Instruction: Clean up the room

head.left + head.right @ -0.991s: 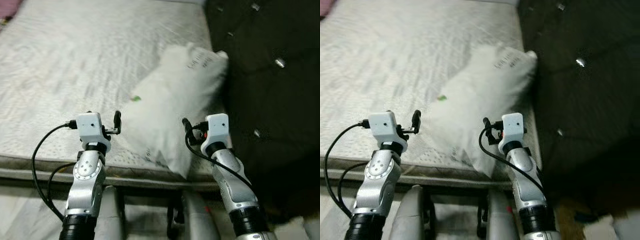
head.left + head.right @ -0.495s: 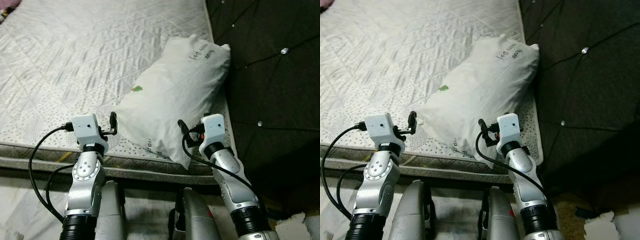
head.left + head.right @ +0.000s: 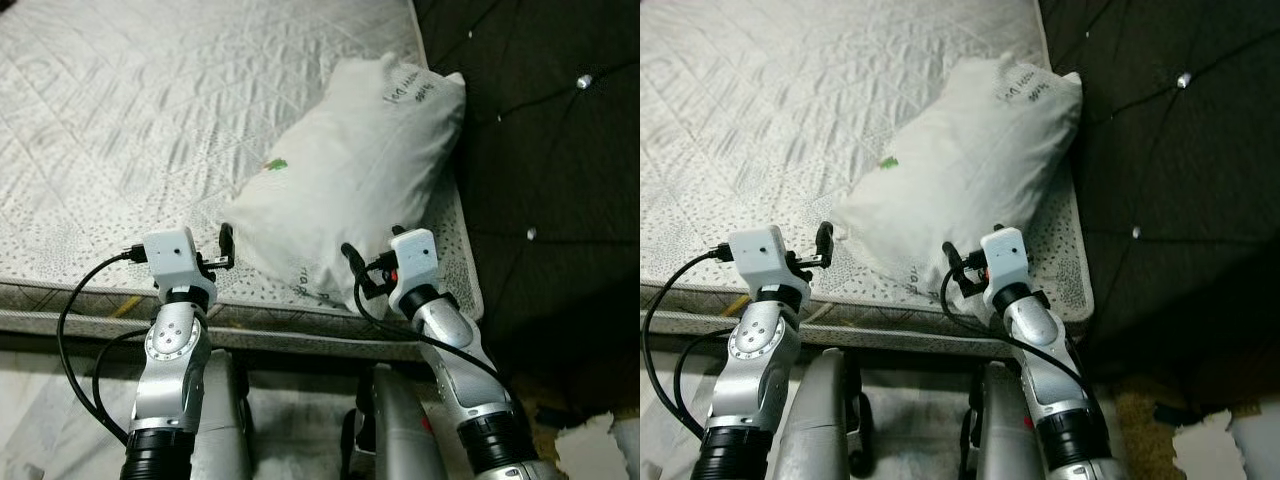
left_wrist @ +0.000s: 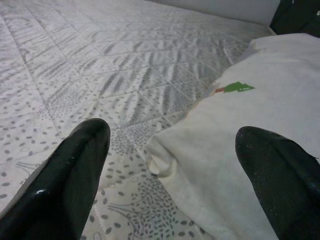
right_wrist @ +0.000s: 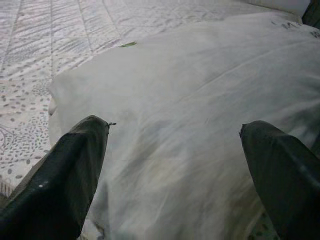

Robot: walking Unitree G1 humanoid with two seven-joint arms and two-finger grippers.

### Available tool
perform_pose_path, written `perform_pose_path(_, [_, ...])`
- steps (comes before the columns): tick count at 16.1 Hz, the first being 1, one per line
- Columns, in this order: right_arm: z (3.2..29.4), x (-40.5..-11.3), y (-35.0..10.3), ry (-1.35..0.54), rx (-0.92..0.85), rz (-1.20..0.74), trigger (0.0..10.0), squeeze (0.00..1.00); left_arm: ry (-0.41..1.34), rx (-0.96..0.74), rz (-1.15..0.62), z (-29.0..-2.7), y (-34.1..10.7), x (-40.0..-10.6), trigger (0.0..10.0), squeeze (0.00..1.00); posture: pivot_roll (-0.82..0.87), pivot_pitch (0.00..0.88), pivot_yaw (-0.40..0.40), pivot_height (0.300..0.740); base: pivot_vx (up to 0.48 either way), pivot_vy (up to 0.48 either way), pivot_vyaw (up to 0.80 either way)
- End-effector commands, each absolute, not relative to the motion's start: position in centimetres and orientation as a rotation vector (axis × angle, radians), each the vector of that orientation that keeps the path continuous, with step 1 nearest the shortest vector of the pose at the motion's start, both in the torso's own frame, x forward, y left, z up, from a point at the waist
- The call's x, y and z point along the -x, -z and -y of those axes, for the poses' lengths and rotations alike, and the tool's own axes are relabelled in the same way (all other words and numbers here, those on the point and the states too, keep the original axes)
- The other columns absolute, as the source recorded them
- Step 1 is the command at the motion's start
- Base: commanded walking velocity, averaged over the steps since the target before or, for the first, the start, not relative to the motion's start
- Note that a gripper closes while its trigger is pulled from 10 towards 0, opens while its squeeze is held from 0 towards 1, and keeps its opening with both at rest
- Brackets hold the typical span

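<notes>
Pillow [image 3: 350, 190] lies on the bed [image 3: 120, 110] near its right edge, beside the dark headboard [image 3: 540, 150]. Left claw [image 4: 170, 165] and right claw [image 5: 170, 165] both stand wide, facing it.

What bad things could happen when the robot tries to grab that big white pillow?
The pillow lies slanted at the corner of the mattress, its near end close to the edge, so a push might slide it off onto the floor. The right hand is open right over the pillow's soft bulge; it may pinch only loose fabric and slip. The left hand, also open, points at the pillow's corner and could snag the mattress cover instead.
</notes>
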State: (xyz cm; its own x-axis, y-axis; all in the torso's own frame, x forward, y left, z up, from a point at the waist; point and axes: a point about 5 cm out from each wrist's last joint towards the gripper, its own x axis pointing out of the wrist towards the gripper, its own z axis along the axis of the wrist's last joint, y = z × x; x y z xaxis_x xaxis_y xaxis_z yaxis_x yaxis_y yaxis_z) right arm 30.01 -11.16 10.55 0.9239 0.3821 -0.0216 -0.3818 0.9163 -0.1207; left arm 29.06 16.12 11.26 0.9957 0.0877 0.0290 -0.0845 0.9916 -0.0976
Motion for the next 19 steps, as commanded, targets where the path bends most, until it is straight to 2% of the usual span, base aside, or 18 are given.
perform_pose_path(1, [11.2,-29.83,-10.21,-0.416,0.143,-0.004,10.0,0.0,-0.091,0.098,0.02,-16.04,-11.04,-28.96,10.0,0.0,-0.03,0.22,-0.061,0.597,0.0,0.0,0.0])
perform_pose_path(9, [10.8,-29.94,-10.38,-0.457,0.187,0.02,10.0,0.0,-0.068,0.11,0.036,-16.02,-11.24,-28.81,10.0,0.0,-0.03,0.215,-0.063,0.597,0.0,0.0,0.19])
perform_pose_path(19, [10.77,-30.0,-10.27,-0.465,0.205,0.03,10.0,0.0,-0.048,0.118,0.047,-15.82,-11.39,-28.93,10.0,0.0,-0.03,0.205,-0.065,0.597,0.322,0.0,0.0])
